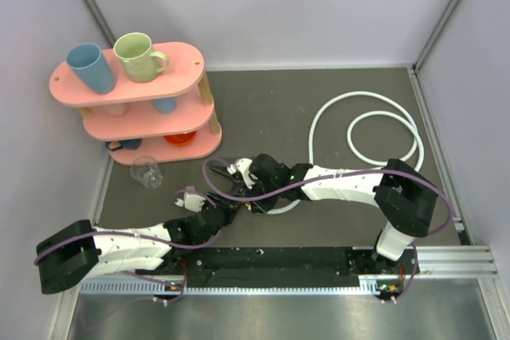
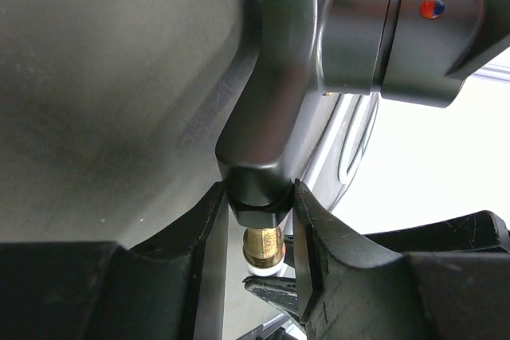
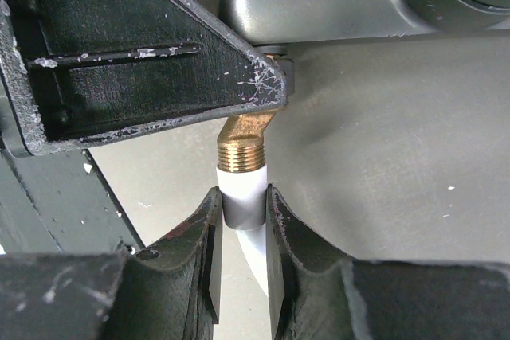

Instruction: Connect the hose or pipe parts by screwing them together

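Each arm is made of white tubes joined by chunky black blocks. The left arm [image 1: 127, 246] is at the lower left of the top view, and the right arm [image 1: 343, 185] is at the middle right. A thin purple cable [image 1: 279, 189] runs along each one. A tiny green light [image 1: 295, 171] glows on the right arm. The left gripper [image 2: 259, 197] has scuffed black fingers [image 2: 183, 276]. The right gripper [image 3: 242, 205] is black too, with little white scratches and specks.

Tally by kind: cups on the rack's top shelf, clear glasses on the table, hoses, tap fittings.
Top-shelf cups: 2, blue cup, green mug
Clear glass: 1
White hose: 1
Black tap fitting: 1
Total: 5
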